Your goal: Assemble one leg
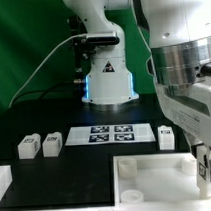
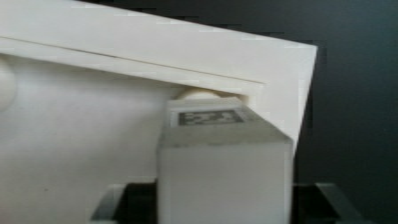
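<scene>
Tool (image 1: 209, 164) grips one leg (image 2: 219, 150) between its fingers, and we see that leg's tagged end meeting the white panel's (image 1: 147, 176) corner at the exterior view's right. Another leg (image 1: 166, 136) stands beside the marker board (image 1: 112, 133) on the worktop (image 1: 86, 161).

I see the black desk (image 1: 82, 170) carrying the marker board (image 1: 113, 133) centrally; a leg (image 1: 29, 147) beside a second leg (image 1: 52, 144) at the exterior view's left; a third leg (image 1: 166, 137) at its right. The white panel (image 1: 158, 181) lies in front.
</scene>
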Motion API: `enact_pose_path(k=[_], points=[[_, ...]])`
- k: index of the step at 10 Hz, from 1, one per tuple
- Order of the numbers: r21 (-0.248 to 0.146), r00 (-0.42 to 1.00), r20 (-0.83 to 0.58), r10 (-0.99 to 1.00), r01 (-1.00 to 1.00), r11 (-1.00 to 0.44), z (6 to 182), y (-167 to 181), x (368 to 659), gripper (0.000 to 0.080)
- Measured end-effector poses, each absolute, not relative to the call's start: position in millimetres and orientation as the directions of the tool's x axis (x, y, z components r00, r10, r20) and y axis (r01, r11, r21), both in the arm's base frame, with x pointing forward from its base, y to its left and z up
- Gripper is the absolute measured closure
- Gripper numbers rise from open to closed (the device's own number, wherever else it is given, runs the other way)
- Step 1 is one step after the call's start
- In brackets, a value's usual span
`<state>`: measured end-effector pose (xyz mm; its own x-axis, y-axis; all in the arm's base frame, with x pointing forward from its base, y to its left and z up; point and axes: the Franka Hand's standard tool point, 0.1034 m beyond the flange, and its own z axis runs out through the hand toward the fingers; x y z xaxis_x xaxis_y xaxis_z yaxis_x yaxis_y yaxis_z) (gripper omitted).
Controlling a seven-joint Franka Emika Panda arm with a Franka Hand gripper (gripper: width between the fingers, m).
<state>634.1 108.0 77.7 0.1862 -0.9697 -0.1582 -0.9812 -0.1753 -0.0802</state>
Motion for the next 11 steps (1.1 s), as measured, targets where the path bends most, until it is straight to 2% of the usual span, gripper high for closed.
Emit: enact_pose_path(k=[1, 2, 3, 4, 7, 8, 9, 10, 11], points=[[-0.091, 0.242, -0.152, -0.958, -0.969, -0.231, 77.0, 109.6, 634.2, 0.0401], [-0.112, 0.346, -0.136, -0.928, -0.936, -0.333, 76.0, 115.9, 633.7, 0.0233], [-0.135, 0.518, -0.108, -0.848, -0.853, -0.504, 78.5, 120.5, 634.3, 0.0167], [-0.147, 0.645, -0.079, -0.76, -0.761, -0.631, 81.4, 121.4, 635.1, 0.0155], [-0.16, 0.824, -0.036, -0.565, -0.563, -0.811, 79.4, 118.2, 634.9, 0.0151], [-0.152, 0.909, -0.009, -0.417, -0.413, -0.898, 79.0, 116.5, 634.5, 0.0151], [-0.119, 0.985, 0.017, -0.171, -0.168, -0.978, 80.0, 115.6, 635.7, 0.0151], [-0.086, 0.998, 0.039, 0.04, 0.043, -0.995, 80.0, 116.0, 637.0, 0.0151], [-0.06, 0.986, 0.04, 0.162, 0.164, -0.985, 78.3, 116.3, 636.0, 0.0151]])
